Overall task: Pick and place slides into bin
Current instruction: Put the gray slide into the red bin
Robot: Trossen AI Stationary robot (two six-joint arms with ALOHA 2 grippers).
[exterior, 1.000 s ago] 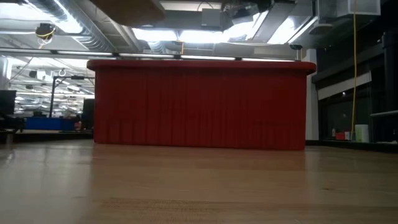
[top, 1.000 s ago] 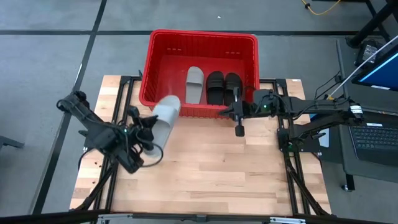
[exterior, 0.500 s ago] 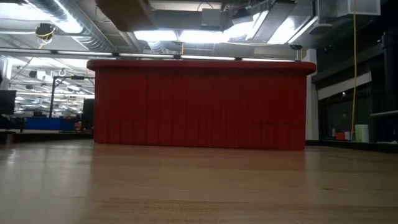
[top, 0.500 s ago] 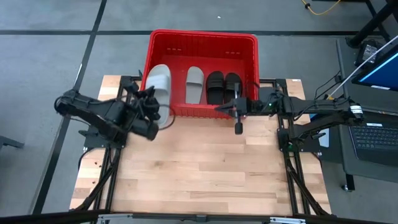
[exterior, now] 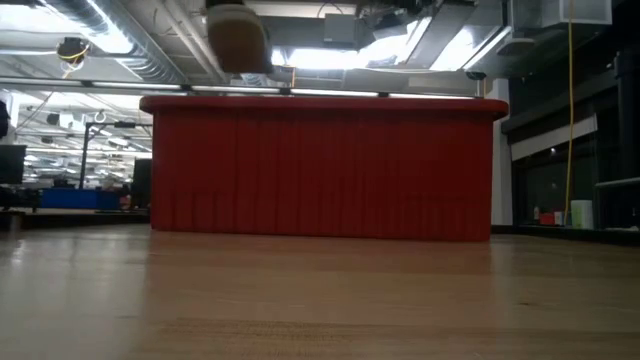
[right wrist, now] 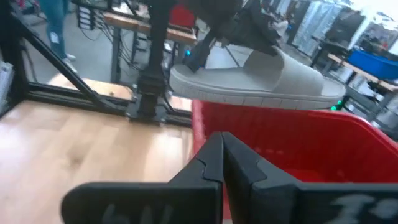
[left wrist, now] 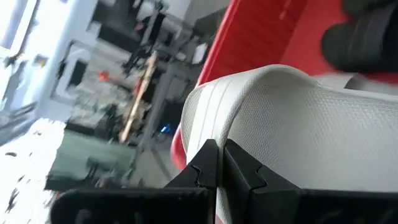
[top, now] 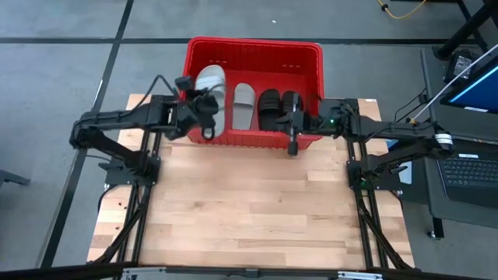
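Right gripper (top: 291, 146) hangs at the bin's (top: 305, 53) near rim, fingers (right wrist: 214, 163) pressed together, holding nothing. Left gripper (top: 204, 117), fingers clamped on a light grey slide (top: 211, 87), holds it raised above the bin's left end, clear of the rim. The bin stands at the tabletop's (top: 249, 210) far edge. Inside lie the second grey slide (top: 244, 104) and two black slides (top: 278, 106), side by side.
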